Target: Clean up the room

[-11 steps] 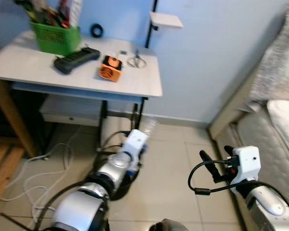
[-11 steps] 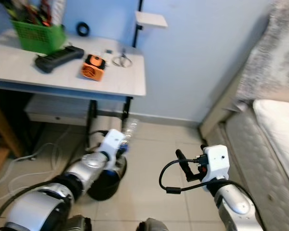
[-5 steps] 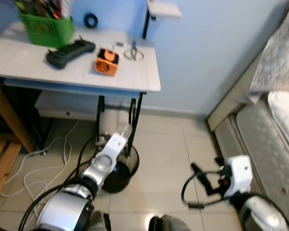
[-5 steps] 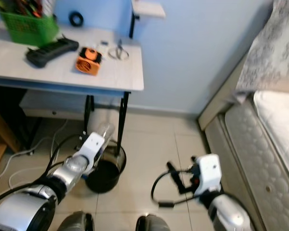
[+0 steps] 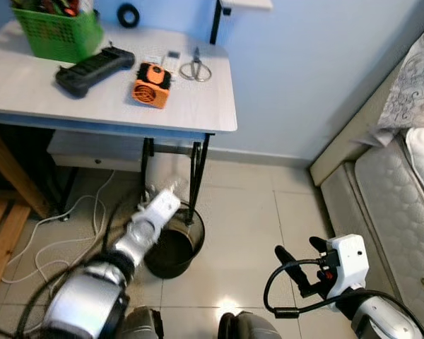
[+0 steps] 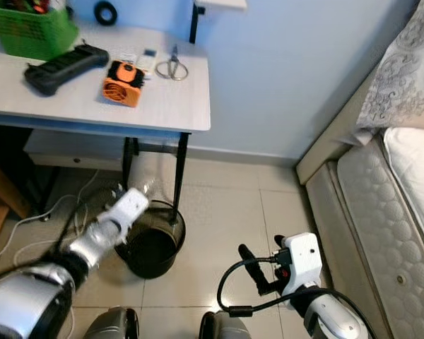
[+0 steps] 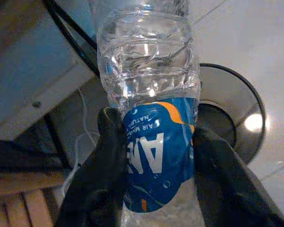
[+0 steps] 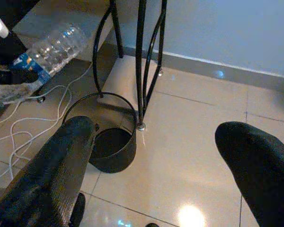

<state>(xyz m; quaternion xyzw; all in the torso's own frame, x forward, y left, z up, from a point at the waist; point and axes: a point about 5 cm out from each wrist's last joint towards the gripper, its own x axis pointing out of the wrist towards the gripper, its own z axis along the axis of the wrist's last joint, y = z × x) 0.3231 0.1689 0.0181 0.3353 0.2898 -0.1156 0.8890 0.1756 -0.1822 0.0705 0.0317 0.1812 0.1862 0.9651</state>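
A green basket [image 5: 56,32] full of tools sits at the 10 o'clock corner of the head view, on a pale grey table [image 5: 191,106]. Beside it on the tabletop lie a black remote-like device [image 5: 93,69], an orange and black box [image 5: 151,84], a pair of scissors [image 5: 196,68] and, up near the wall, a black tape roll [image 5: 128,14]. White cables [image 5: 63,233] trail over the tiled floor under the table at about 8 o'clock.

The left gripper [image 7: 154,156] reaches forward at about 7 o'clock, just above the far left rim of a black bin [image 5: 175,244] that stands on the tiles beside the table's black legs [image 5: 198,169]. Its two black fingers [image 7: 109,156] are clamped on either side of a clear plastic bottle [image 7: 149,94], pressing on its blue label. The bottle is tilted, its far end pointing up toward the underside of the table, and it hangs over the bin's edge rather than inside it; the right wrist view shows it off to the side of the bin opening, held clear of the floor.

At about 5 o'clock the right gripper [image 5: 300,265] hovers over bare tiles, well apart from the bin, its fingers [image 8: 61,165] spread wide with nothing between them. A black cable [image 5: 283,296] loops below its white wrist housing. At 3 o'clock a quilted mattress [image 5: 396,212] runs along the edge, with a patterned cover [image 5: 417,85] draped above it.
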